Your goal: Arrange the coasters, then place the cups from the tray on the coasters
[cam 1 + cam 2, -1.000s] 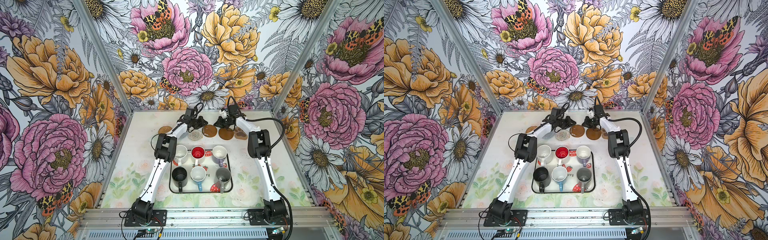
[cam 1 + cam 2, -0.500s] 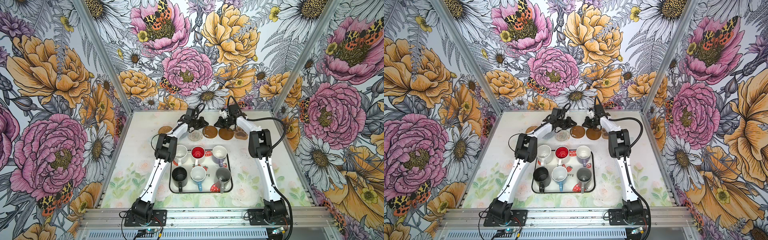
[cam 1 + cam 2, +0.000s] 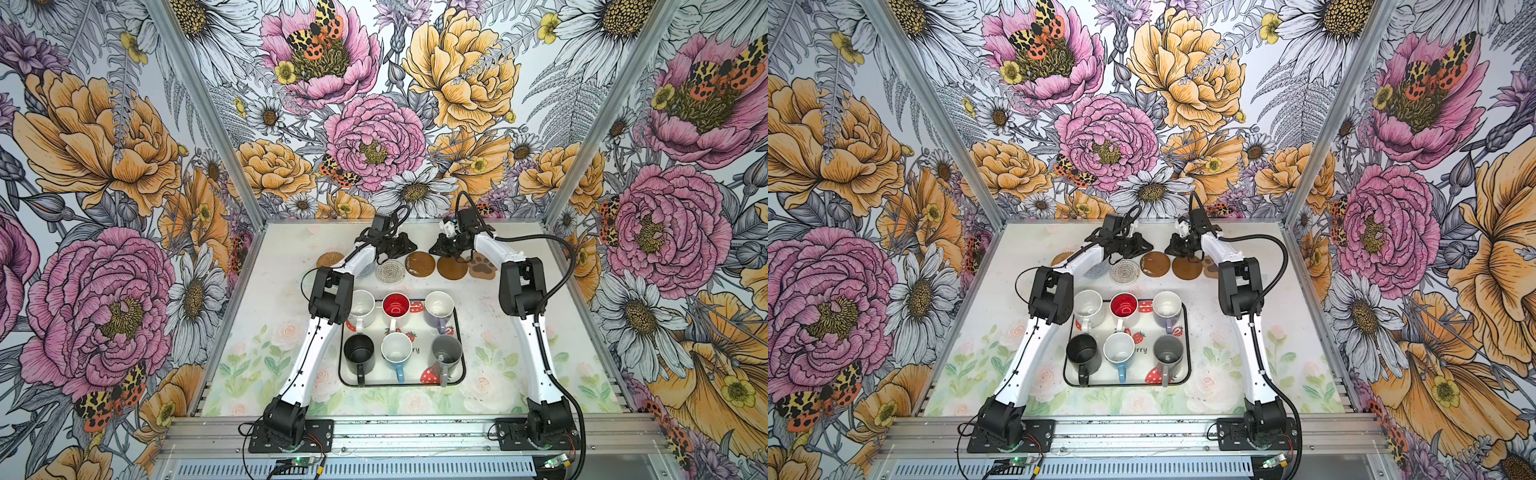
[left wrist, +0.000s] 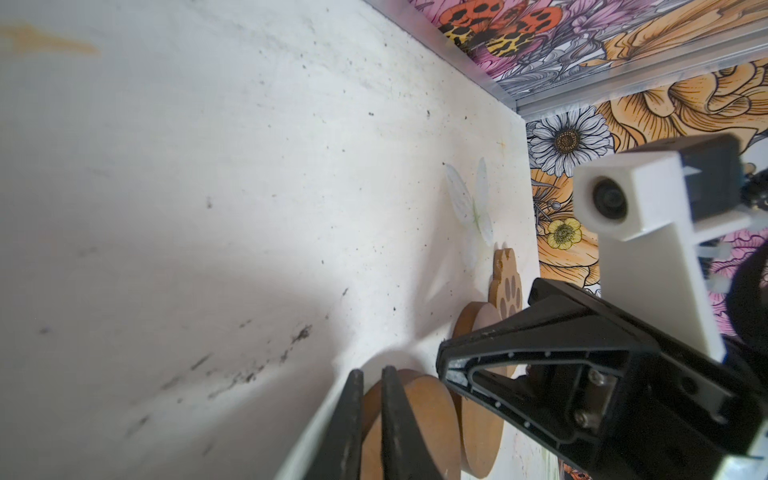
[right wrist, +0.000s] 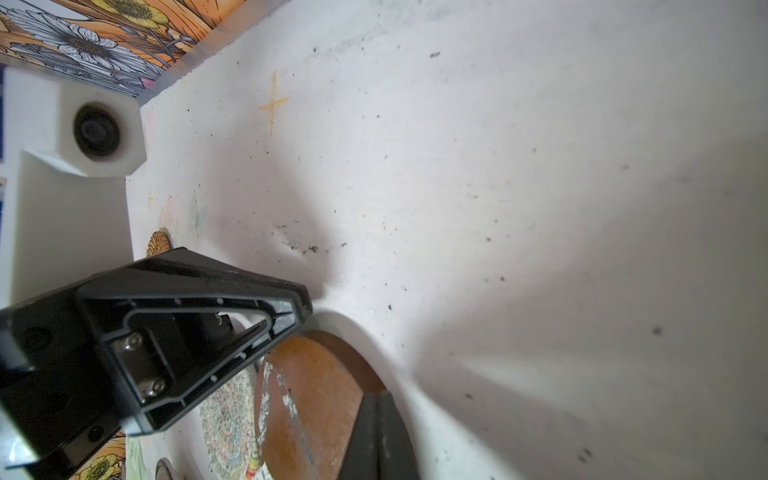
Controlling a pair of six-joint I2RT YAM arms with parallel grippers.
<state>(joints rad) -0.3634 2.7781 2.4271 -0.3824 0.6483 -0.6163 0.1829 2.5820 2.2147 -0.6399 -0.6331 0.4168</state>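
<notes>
- The step in hand looked like arranging the coasters. Both arms reached to the far side of the table (image 3: 282,316), where all six lay in a row, apart from the tray (image 3: 417,366).
- From the left, the row ran rattan coaster (image 3: 330,259), blue-grey coaster (image 3: 368,271) (partly under the left arm), beaded coaster (image 3: 390,272), scuffed brown disc (image 3: 420,263), plain brown disc (image 3: 452,268) and paw coaster (image 3: 482,266). The last two touched or overlapped; which could not be told.
- The left gripper (image 4: 372,374) hung at the far edge of the scuffed brown disc. Its jaws were narrowed to a slit with nothing seen clamped, and contact with the disc could not be told.
- The right gripper (image 5: 377,395) was pressed shut and empty, just beside the left one.
- The tray held all six cups upright in two rows: white cup (image 3: 362,303), red-lined cup (image 3: 395,304) and lavender cup (image 3: 439,303) behind; black cup (image 3: 358,353), light blue cup (image 3: 395,351) and grey cup (image 3: 446,352) in front.
- No coaster bore a cup.
- The next move probably called for lifting both grippers away from the coasters. After that, a gripper would need to pull back to the tray and open wide for a mug's rim or handle.
</notes>
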